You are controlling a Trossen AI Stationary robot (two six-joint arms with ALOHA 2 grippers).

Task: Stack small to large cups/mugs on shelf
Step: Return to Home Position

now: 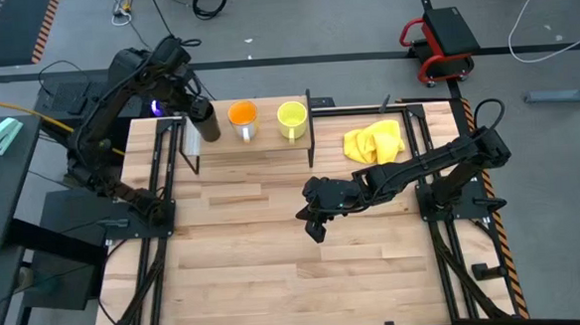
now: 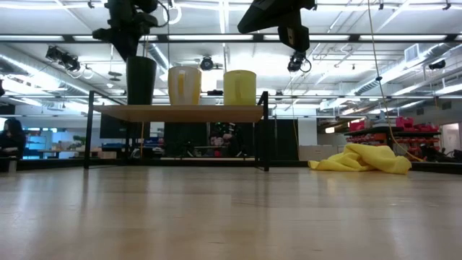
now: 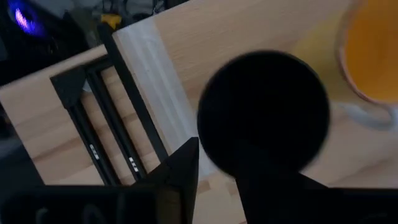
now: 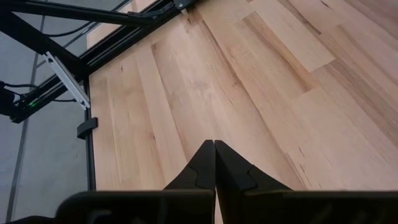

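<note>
Three vessels stand in a row on the low wooden shelf point(image 1: 269, 149): the black cup point(image 1: 207, 125) at its left end, the orange mug point(image 1: 243, 115) in the middle, the yellow mug point(image 1: 291, 118) on the right. In the low view the black cup point(image 2: 141, 81) is the tallest, and all three rest by their bases on the shelf board point(image 2: 184, 113). My left gripper point(image 1: 196, 106) is over the black cup, partly open at its rim. My right gripper point(image 1: 313, 226) hovers above the middle of the tabletop, shut and holding nothing. My left gripper point(image 3: 217, 158) comes down on the black cup from above. The cup's rim point(image 3: 211, 155) sits between its two fingers, one finger point(image 3: 183, 168) outside the wall and the other over the dark opening, where it blends with the inside. The cup stands upright on the shelf.
A crumpled yellow cloth point(image 1: 375, 141) lies on the tabletop to the right of the shelf. Thin black posts point(image 1: 311, 131) stand at the shelf's ends. Black rails point(image 1: 157, 179) run along the table's left and right sides. Bare wood point(image 4: 205, 81) spreads below my right gripper.
</note>
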